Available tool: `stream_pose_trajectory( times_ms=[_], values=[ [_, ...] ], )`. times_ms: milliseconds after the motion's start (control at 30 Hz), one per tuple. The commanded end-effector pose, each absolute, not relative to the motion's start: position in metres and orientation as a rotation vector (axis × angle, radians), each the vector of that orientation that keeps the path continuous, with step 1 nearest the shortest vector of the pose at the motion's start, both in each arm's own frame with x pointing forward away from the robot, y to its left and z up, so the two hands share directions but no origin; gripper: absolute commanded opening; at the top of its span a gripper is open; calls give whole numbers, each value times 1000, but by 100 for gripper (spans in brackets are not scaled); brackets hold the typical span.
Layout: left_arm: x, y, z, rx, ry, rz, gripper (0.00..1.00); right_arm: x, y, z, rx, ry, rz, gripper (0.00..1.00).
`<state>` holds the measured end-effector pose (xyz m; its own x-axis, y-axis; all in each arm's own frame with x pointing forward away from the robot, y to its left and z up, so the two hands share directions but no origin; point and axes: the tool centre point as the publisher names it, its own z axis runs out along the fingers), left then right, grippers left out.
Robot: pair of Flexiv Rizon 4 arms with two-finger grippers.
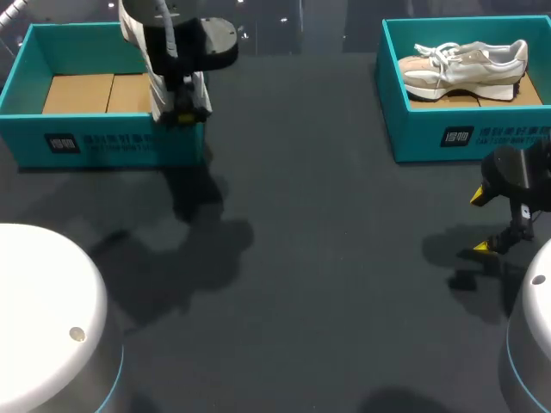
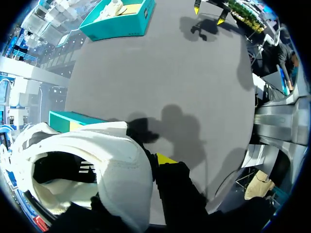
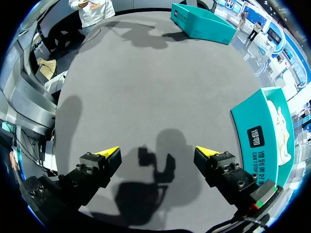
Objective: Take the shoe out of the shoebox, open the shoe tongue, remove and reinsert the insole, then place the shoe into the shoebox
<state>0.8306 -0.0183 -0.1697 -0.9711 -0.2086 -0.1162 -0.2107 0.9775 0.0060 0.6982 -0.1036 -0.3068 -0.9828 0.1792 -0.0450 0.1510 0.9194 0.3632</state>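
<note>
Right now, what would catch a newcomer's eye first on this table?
The left gripper holds a white shoe up over the front wall of the left box. A second shoe lies in the right box. The right gripper hangs open over the table in front of that box.

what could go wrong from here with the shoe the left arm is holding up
The white shoe seems pinched at one edge by the left jaws, hanging close by the front wall of the left shoebox; it may slip, or snag that wall. The right jaws stand open, low beside the right shoebox, which holds a second shoe; a reach toward the middle might bump that box.
</note>
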Motion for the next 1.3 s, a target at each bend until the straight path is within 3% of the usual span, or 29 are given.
stream_pose_trajectory(
  times_ms=[33,567,1300],
  values=[
    [828,-1,-166,-313,3009,-39,0,697,-103,-307,261,3000,552,100],
    [838,4,-152,-230,2994,-45,0,697,-103,-307,261,3000,552,100],
    [923,102,-142,-314,2917,29,0,697,-103,-307,261,3000,552,100]
  ],
)
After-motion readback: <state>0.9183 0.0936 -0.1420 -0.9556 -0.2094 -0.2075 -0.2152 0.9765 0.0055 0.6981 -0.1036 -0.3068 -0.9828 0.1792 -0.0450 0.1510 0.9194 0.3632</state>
